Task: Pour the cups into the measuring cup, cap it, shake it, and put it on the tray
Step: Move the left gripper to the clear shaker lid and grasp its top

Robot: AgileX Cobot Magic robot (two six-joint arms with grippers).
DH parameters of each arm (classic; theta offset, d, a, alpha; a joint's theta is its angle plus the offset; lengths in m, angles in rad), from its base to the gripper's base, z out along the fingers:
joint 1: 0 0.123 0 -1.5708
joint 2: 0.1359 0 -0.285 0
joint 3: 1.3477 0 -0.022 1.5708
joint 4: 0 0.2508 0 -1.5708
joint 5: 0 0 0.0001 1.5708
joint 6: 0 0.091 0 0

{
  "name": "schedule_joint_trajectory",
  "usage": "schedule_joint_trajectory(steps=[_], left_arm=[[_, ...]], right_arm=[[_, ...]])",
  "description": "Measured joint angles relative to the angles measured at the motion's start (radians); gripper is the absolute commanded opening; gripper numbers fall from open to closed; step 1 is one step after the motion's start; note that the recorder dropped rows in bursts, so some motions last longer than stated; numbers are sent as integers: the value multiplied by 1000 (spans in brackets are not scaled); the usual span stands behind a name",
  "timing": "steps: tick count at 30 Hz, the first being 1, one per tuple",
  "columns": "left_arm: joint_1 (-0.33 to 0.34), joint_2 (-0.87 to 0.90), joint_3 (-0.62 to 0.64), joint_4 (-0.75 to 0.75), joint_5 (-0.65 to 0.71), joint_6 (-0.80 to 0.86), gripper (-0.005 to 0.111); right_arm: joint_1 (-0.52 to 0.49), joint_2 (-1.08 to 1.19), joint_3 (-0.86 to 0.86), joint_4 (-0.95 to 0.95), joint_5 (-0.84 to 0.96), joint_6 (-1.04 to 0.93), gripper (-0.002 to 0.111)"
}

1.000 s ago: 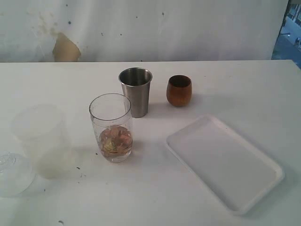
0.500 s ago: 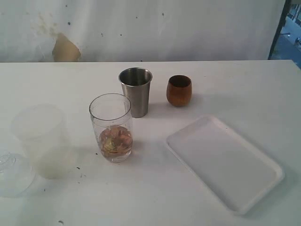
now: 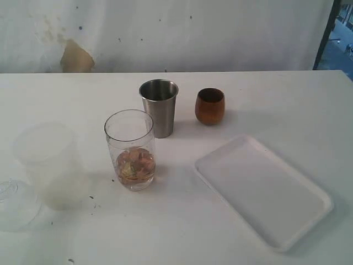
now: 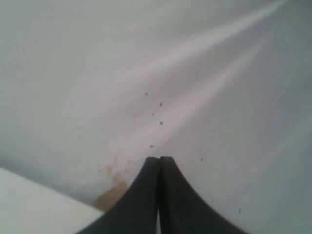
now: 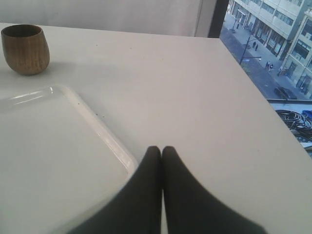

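Note:
The steel tumbler point(image 3: 159, 107) and the brown wooden cup point(image 3: 210, 106) stand side by side at the back of the white table. In front of the tumbler stands the clear drinking glass point(image 3: 130, 149), with brownish pieces in its bottom. The clear domed cap point(image 3: 15, 203) lies at the front left. The white tray point(image 3: 265, 190) lies at the right. Neither gripper shows in the exterior view. My left gripper point(image 4: 159, 158) is shut and empty, facing a stained white wall. My right gripper point(image 5: 162, 147) is shut and empty beside a corner of the tray point(image 5: 48, 156), with the wooden cup point(image 5: 25, 48) beyond it.
A wide frosted plastic cup point(image 3: 49, 164) stands at the left, between the cap and the drinking glass. In the right wrist view the table's edge point(image 5: 253, 92) runs close by, with a window and a street beyond it.
Nothing on the table has moved. A dark upright strip has come into view at the top right edge of the exterior view.

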Motion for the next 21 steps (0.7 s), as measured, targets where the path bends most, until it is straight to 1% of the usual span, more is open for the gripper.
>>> schedule_joint_trajectory(steps=[4,8,12,14,15,16,18,20,21], left_arm=[[0,73,-161,58,248,22,0],[0,215,-322,72,438,100,0],[0,410,-491,74,684,232,0],[0,525,-558,76,825,294,0],[0,581,-579,76,871,311,0],[0,634,-599,73,915,325,0],[0,724,-617,51,960,341,1],[0,814,-622,-4,970,371,10],[0,848,-622,-35,970,390,17]], right_arm=[[0,0,0,0,0,0,0],[0,0,0,0,0,0,0],[0,0,0,0,0,0,0],[0,0,0,0,0,0,0],[0,0,0,0,0,0,0],[0,0,0,0,0,0,0],[0,0,0,0,0,0,0],[0,0,0,0,0,0,0],[0,0,0,0,0,0,0]])
